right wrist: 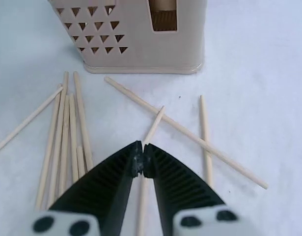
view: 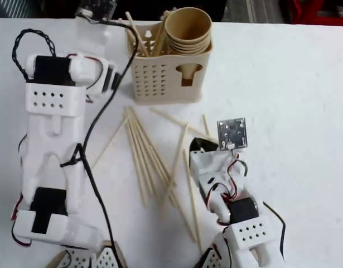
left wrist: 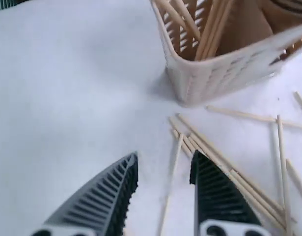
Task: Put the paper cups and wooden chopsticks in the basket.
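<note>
The beige perforated plastic basket stands upright near the far edge of the white desk. A nested stack of tan paper cups sits in one compartment, rims rising above the basket wall. Several wooden chopsticks stand tilted in the neighbouring compartment on the left arm's side. The remaining loose wooden chopsticks lie flat on the desk in front of the basket, between the two arms: a close bundle fanned out lengthwise, with a few single sticks crossing beside it. The left arm lies along the left side of the desk. In its wrist view the left claw is held wide, holding nothing, above the desk and short of the basket. One thin chopstick lies on the desk in the gap between its fingers, and the bundle passes just beside one finger. The right arm sits at the near right. In its wrist view the right claw is pinched fully together, tips touching, directly over a single chopstick that runs beneath it; whether the stick is actually gripped cannot be told. A long diagonal chopstick crosses that stick's far end, and the basket stands beyond it.
</note>
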`<state>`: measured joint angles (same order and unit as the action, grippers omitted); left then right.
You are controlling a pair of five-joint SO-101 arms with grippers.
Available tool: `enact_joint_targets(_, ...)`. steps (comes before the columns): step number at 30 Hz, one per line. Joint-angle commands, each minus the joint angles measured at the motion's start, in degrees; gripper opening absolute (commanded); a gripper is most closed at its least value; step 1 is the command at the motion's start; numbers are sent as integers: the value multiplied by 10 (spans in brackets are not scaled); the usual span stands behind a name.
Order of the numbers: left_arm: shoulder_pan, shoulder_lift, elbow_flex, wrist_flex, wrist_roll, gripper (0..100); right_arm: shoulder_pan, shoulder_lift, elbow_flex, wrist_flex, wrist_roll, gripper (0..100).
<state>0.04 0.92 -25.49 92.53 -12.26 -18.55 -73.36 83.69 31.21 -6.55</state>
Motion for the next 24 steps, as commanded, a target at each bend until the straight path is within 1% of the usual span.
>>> enact_joint_targets(1,-1,-32,-23,48,-38,185,-2,-7,-4,-11,32,18)
enact_joint_targets(6,-5,-33,-23,91,-41,184,-5,-7,1,-12,44,18)
enact_joint_targets(14,-2,-42,-2,97,-47,181,-5,-7,1,-12,44,18)
enact_joint_targets(16,3,-65,34,93,-67,181,-5,-7,1,-12,44,18)
enact_joint_targets(19,8,-118,101,81,-76,181,-6,-7,1,-12,44,18)
enact_joint_targets(22,9,-182,198,40,-78,184,-6,-7,1,-12,44,18)
enact_joint_targets(24,9,-219,274,-4,-79,184,-6,-7,1,-12,44,18)
